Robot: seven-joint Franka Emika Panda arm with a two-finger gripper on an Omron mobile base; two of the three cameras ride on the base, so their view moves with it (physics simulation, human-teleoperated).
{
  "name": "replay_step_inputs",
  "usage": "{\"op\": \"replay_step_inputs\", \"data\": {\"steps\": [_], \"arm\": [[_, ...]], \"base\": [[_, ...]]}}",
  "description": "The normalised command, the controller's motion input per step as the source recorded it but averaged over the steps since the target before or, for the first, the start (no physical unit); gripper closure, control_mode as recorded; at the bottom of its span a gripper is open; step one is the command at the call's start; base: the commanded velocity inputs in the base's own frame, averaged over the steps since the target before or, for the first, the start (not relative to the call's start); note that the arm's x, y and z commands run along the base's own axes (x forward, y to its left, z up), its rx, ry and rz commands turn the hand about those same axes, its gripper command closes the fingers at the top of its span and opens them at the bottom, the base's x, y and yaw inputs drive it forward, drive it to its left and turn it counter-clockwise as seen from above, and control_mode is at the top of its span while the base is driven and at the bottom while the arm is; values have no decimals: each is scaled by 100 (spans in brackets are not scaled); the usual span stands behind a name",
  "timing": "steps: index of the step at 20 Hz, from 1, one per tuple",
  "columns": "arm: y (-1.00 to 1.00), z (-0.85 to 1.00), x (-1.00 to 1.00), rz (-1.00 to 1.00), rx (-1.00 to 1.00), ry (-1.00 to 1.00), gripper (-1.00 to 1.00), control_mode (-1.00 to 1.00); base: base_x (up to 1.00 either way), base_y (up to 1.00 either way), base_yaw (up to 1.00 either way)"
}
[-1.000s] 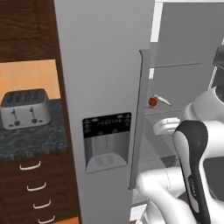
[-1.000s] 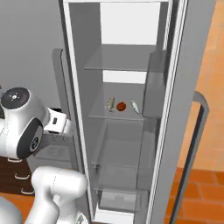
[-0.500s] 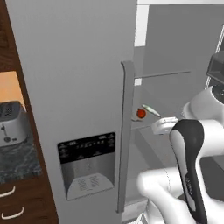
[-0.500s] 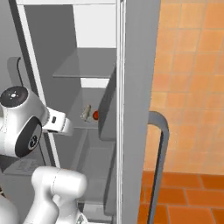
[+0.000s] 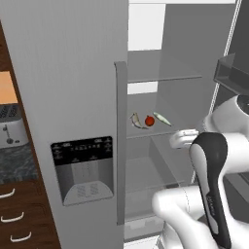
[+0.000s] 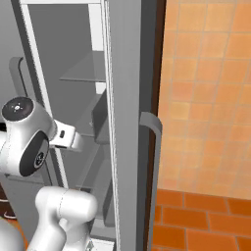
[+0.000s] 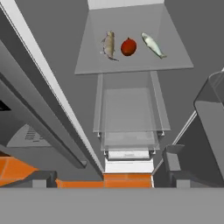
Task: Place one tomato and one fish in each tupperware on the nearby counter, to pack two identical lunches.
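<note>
Open fridge, food on a glass shelf, gripper hidden

The gripper's fingers cannot be made out, so whether they stand wide or narrow cannot be told. On the fridge's glass shelf (image 7: 175, 59) one tomato (image 7: 128, 47) sits between two fish (image 7: 109, 45), near each, apart from the arm (image 5: 209, 180). The toaster (image 5: 9, 132) is cut off at the edge. The dispenser panel (image 5: 82, 148) markings are unreadable.

base views flank open fridge (image 5: 165, 73), hand view faces shelf (image 7: 131, 63)
</note>
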Motion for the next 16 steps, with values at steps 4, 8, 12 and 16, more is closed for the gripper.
{"op": "replay_step_inputs", "data": {"steps": [4,8,12,16], "arm": [[0,18,44,-1,0,-1,-100,-100],[-3,0,62,0,-1,-4,-100,-100],[-2,0,69,2,-5,0,-100,-100],[-13,0,53,0,-13,0,-100,-100]], "base": [[0,0,0],[0,0,0],[0,0,0],[0,0,0]]}}
